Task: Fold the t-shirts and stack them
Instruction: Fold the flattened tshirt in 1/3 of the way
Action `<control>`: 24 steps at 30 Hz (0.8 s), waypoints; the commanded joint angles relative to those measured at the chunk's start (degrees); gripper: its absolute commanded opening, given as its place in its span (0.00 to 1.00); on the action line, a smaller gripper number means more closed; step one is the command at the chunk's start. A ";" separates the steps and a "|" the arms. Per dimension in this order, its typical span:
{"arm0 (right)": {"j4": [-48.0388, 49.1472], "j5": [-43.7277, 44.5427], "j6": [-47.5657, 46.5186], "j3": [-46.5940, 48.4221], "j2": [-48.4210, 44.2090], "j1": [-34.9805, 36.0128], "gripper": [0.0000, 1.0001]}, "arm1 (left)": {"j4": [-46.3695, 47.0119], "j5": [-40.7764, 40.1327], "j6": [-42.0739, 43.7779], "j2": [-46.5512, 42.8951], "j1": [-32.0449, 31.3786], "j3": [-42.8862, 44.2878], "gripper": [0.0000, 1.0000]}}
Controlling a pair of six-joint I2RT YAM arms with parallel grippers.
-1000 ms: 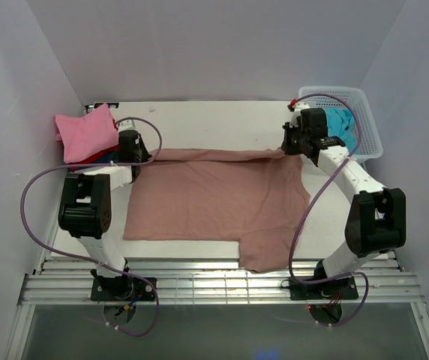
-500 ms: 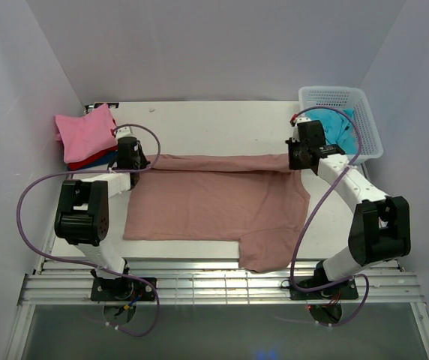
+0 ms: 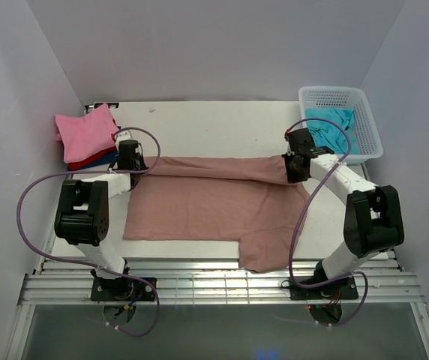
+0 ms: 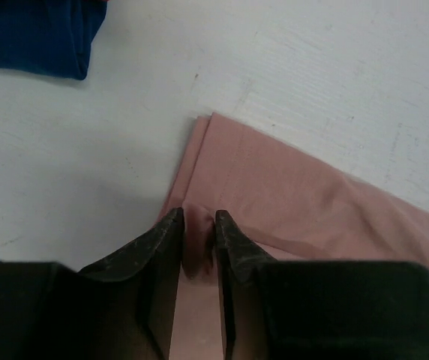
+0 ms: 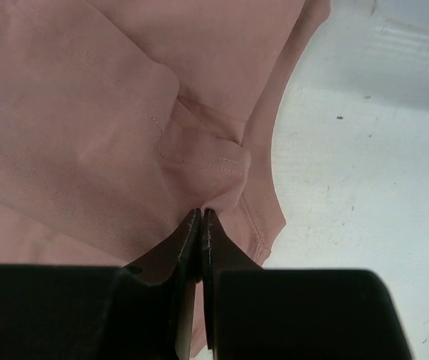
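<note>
While flat, rose-brown t-shirt — lengthwise left-right

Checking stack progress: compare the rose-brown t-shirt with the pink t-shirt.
The rose-brown t-shirt lies spread across the table's middle with only its far edge folded over; the pink t-shirt sits folded atop the corner stack. The rose-brown one is pinched by only the right gripper; the pink one is untouched. Both are plain cloth.
</note>
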 commanded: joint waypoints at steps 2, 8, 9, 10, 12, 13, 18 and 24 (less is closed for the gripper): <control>-5.37 3.96 1.19 -0.51 1.94 1.32 0.08 | -5.27 -4.45 -1.68 -3.13 -0.05 1.28 0.52; -3.36 4.41 2.51 -1.39 -2.27 2.29 0.34 | -2.38 -10.61 -4.76 -14.02 -1.72 -4.16 0.98; -1.96 3.36 2.51 -1.39 -3.32 2.29 0.36 | -2.11 -11.75 -4.93 -15.43 -2.42 -4.25 0.98; -1.43 2.74 2.34 -1.22 -4.29 2.29 0.38 | -1.94 -12.19 -4.85 -16.75 -4.17 -3.91 0.98; 0.41 0.64 1.90 -0.34 -6.66 2.38 0.41 | -1.50 -12.37 -4.41 -18.95 -8.20 -2.85 0.98; 1.12 -0.24 1.72 0.01 -7.19 2.29 0.42 | -1.58 -12.20 -3.88 -18.87 -9.71 -1.02 0.98; 8.23 -5.08 1.11 -0.07 -6.85 2.29 0.43 | -1.23 -8.60 -4.49 -10.19 -20.33 5.58 0.73; 18.61 -10.26 0.41 0.10 -0.62 2.11 0.42 | 2.36 0.19 -5.73 5.62 -28.07 14.90 0.00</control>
